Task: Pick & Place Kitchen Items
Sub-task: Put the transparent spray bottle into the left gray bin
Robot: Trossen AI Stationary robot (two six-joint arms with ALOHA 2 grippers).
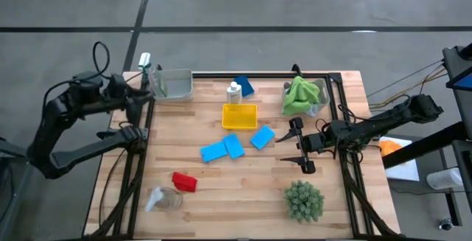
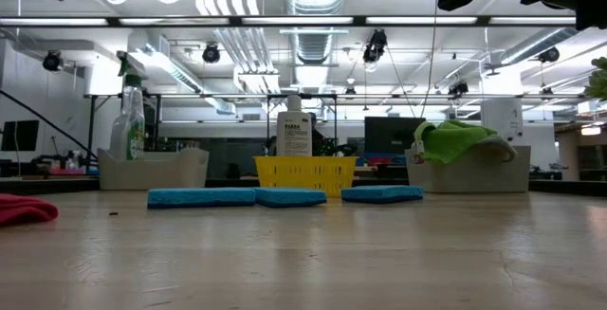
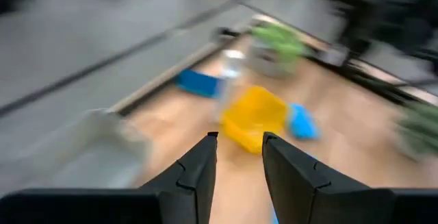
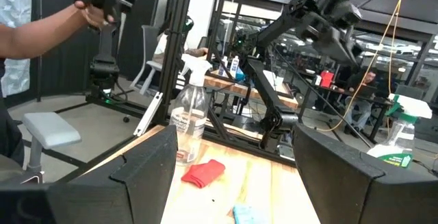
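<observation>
High view. Wooden tabletop (image 1: 243, 189) inside a black frame. Left gripper (image 1: 140, 93) sits at the far left corner, just beside a grey bin (image 1: 174, 84) with a spray bottle (image 1: 144, 61) at its outer end; from here I cannot tell how its fingers stand. Right gripper (image 1: 301, 153) hangs over the right-hand middle of the tabletop, fingers spread, nothing between them. Yellow tray (image 1: 240, 116) lies at the centre, a small white bottle (image 1: 234, 92) just behind it, one blue sponge (image 1: 244, 86) beside that bottle. Three more blue sponges (image 1: 232, 147) lie in a row in front of the tray. Green cloth (image 1: 300, 94) is heaped in a bin at the far right. Red cloth (image 1: 184, 181) and a clear spray bottle lie near the front left, close together. Spiky green plant (image 1: 304, 200) stands at the front right.

Low view. Sponges (image 2: 276, 196) lie flat in a line before the tray (image 2: 305, 174); white bottle (image 2: 294, 133) stands upright behind it. Spray bottle (image 2: 128, 120) stands upright at the left bin; green cloth (image 2: 456, 140) drapes over the right bin. Red cloth (image 2: 24, 209) shows at the left edge.

Left wrist view. Heavily blurred. Fingers (image 3: 195, 172) stand a narrow gap apart, holding nothing. Tray (image 3: 254, 118) lies ahead.

Right wrist view. Fingers (image 4: 147, 162) stand wide apart, empty. Between them: red cloth (image 4: 203, 172) on the tabletop and, beside it, a clear spray bottle (image 4: 188, 118) with a white trigger. A person's arm (image 4: 41, 29) shows beyond the tabletop.
</observation>
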